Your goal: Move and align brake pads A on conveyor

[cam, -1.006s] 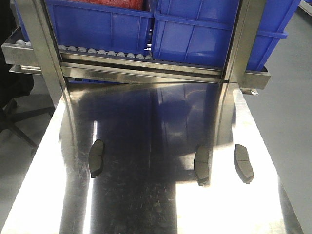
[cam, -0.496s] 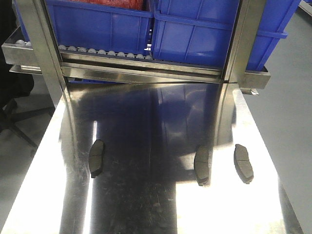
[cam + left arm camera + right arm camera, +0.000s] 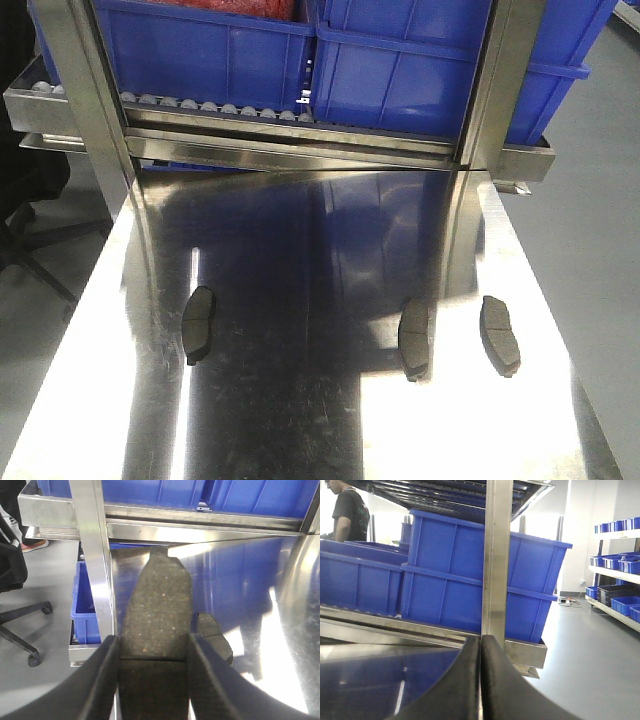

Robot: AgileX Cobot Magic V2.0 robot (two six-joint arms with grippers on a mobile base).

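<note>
Held brake pad (image 3: 159, 605) clamped by its near end between the 2 black fingers (image 3: 102, 680) of the left gripper (image 3: 152, 647), speckled grey face up, far end pointing toward the rack. Just right of it, nearby pad (image 3: 215, 637) lying flat on the shiny steel table (image 3: 300, 430).

From the front, 3 pads flat on that table in a rough row: left brake pad (image 3: 198, 324) well apart from the others, middle brake pad (image 3: 414, 339) and right brake pad (image 3: 499, 335) near each other.

Right gripper (image 3: 480, 680) closed, fingers pressed together with nothing between, facing a steel rack post (image 3: 496, 555) and blue bins (image 3: 530, 590).
</note>
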